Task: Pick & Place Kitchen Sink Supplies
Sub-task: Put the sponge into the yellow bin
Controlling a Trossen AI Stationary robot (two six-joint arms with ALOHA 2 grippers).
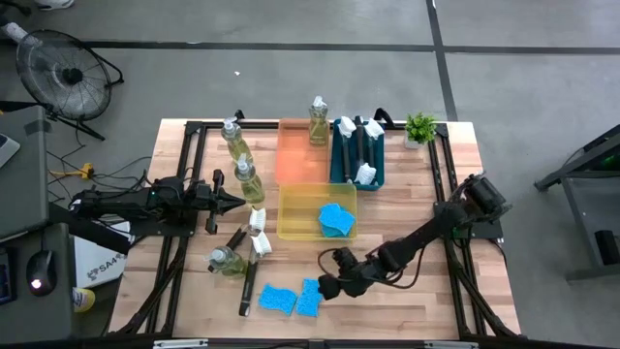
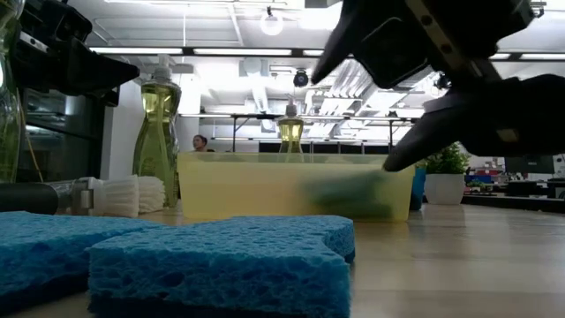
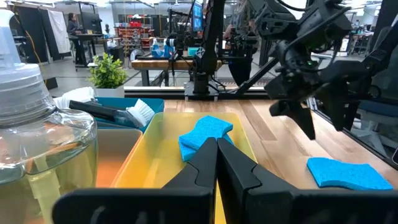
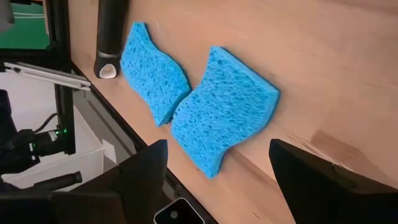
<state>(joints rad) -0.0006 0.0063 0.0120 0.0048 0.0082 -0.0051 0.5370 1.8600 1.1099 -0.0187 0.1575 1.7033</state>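
Observation:
Two bright blue sponges [image 1: 278, 299] [image 1: 308, 299] lie flat side by side near the table's near edge, and both show in the right wrist view [image 4: 224, 112] [image 4: 152, 68]. My right gripper [image 1: 327, 281] [image 4: 219, 149] hovers open just right of them, touching nothing. Two more sponges lie stacked in the yellow tray [image 1: 291, 199]. My left gripper [image 1: 236, 202] [image 3: 216, 146] is shut and level, pointing right, beside a standing soap bottle [image 1: 249, 181] [image 3: 37, 124]. Another bottle [image 1: 233, 139] stands farther back, and one [image 1: 225, 260] stands nearer the front. Two black-handled brushes [image 1: 257, 228] [image 1: 250, 281] lie on the table.
An orange tray [image 1: 293, 155] holds a soap bottle [image 1: 318, 121]. A teal tray [image 1: 341, 173] holds brushes [image 1: 360, 150]. A small potted plant [image 1: 420, 128] stands at the far right. Bare wood stretches right of the yellow tray and along the near right side.

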